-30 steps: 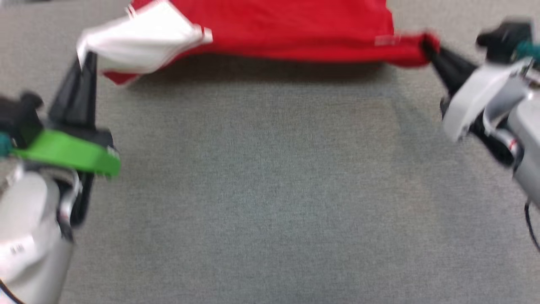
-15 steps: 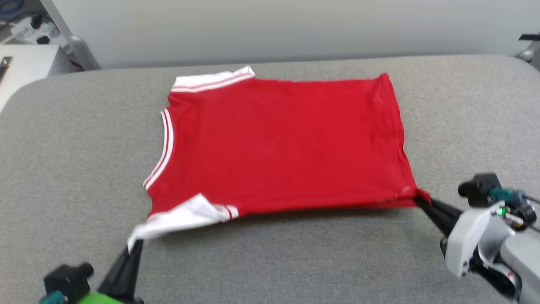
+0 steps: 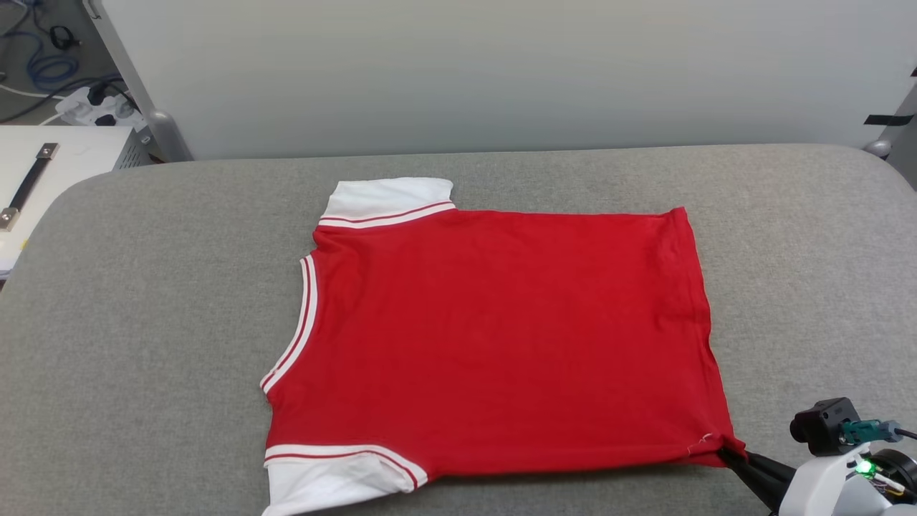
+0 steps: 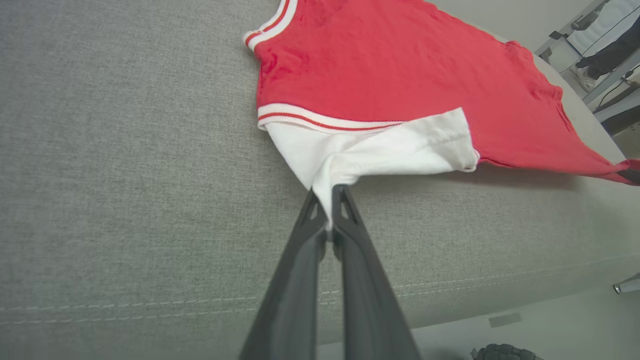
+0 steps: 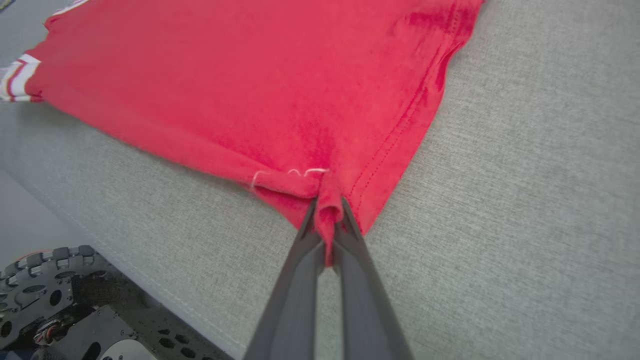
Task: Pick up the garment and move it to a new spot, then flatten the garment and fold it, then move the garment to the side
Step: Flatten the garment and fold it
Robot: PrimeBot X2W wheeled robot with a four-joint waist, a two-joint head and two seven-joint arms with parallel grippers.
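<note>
My left gripper (image 4: pixel 327 200) is pinched tight on the soft white sleeve (image 4: pixel 390 150) of the garment (image 3: pixel 501 337). My right gripper (image 5: pixel 327 212) is clamped on its bunched red hem corner (image 5: pixel 327 197). The smooth jersey spreads nearly flat beyond both fingertips, over the coarse-woven grey padded table (image 3: pixel 143 322).

- The right gripper (image 5: pixel 327 212) pinches one corner of the red garment (image 5: pixel 260 85) between its two dark fingers.
- The pinched corner is bunched up.
- A bit of white thread (image 5: pixel 300 172) sits just above the pinch.
- The rest of the garment lies spread on the grey surface (image 5: pixel 525 200).
- Red-and-white stripes (image 5: pixel 15 82) show at the far left edge.
- A black wheel (image 5: pixel 45 280) peeks in at the bottom left.
</note>
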